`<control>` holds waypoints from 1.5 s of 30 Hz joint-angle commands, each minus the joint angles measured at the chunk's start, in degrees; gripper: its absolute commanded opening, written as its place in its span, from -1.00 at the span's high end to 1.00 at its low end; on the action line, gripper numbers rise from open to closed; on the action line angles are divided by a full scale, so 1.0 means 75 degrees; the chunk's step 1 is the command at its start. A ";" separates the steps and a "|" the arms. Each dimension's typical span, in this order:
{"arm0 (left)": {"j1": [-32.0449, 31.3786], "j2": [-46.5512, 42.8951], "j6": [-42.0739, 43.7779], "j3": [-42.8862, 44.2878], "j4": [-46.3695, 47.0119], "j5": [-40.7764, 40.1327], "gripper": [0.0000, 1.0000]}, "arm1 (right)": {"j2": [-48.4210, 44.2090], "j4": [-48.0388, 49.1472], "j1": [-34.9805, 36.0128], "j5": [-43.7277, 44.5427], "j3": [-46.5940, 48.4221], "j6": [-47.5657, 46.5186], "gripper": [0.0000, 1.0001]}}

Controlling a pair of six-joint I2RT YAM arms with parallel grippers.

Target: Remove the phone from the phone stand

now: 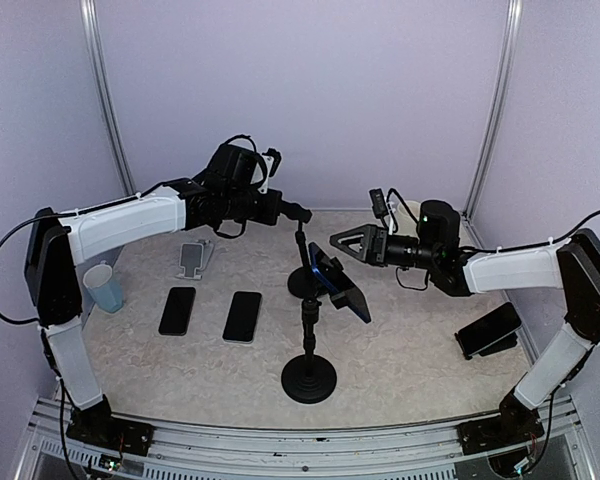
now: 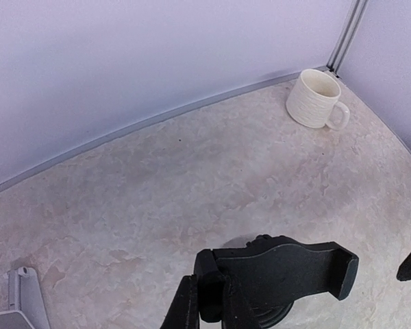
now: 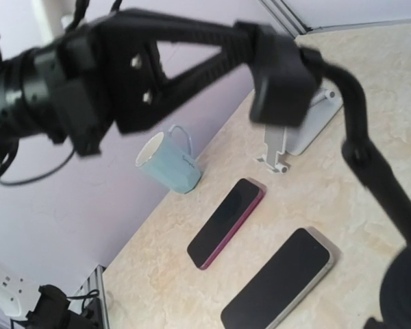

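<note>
The phone stand (image 1: 302,250) is a black pole on a round base at mid table, with its clamp (image 2: 281,274) empty. My left gripper (image 1: 285,210) is shut on one end of that clamp, the fingers (image 2: 185,308) pinching it. The phone (image 1: 342,288), dark with a blue edge, sits tilted just right of the stand's base, below my right gripper (image 1: 338,243). That gripper is open and apart from the phone. The phone does not rest on the table. The right wrist view shows the stand's pole (image 3: 370,171) and the left gripper, not its own fingers.
A second black stand (image 1: 308,375) stands near the front. Two phones (image 1: 177,310) (image 1: 242,316) lie flat at the left, beside a blue mug (image 1: 105,288) and a grey holder (image 1: 193,260). A white mug (image 2: 317,99) is at the back, and a black wedge stand (image 1: 490,330) at the right.
</note>
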 commanded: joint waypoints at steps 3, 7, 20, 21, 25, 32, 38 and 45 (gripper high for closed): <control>0.0411 -0.0137 0.0016 0.0507 0.0343 -0.0380 1.00 | -0.0286 -0.0150 -0.0099 -0.0055 -0.0068 -0.0128 -1.00; 0.0706 -0.0144 0.0108 0.0513 0.0149 -0.0604 1.00 | -0.0342 -0.0197 -0.0111 -0.0040 -0.0097 -0.0165 -1.00; 0.1130 -0.0171 0.0313 0.0355 -0.0045 -0.1318 1.00 | -0.0252 -0.0174 -0.0123 -0.0111 -0.0038 -0.0135 -1.00; 0.1158 -0.0172 0.0336 0.0357 -0.0060 -0.1386 1.00 | -0.0248 -0.0175 -0.0123 -0.0111 -0.0045 -0.0135 -1.00; 0.1234 -0.0194 0.0543 0.0399 -0.0146 -0.1612 1.00 | -0.0259 -0.0154 -0.0123 -0.0100 -0.0090 -0.0135 -1.00; 0.1326 -0.0272 0.0798 0.0463 -0.0307 -0.1915 1.00 | -0.0154 -0.0011 -0.0120 -0.0141 -0.0072 -0.0062 -1.00; 0.1376 -0.0220 0.0864 0.0479 -0.0338 -0.1805 1.00 | -0.0050 0.0186 -0.0123 -0.0196 -0.0082 0.0064 -1.00; 0.1370 -0.0084 0.0910 0.0537 -0.0420 -0.1879 1.00 | -0.0055 0.0177 -0.0117 -0.0199 -0.0089 0.0058 -1.00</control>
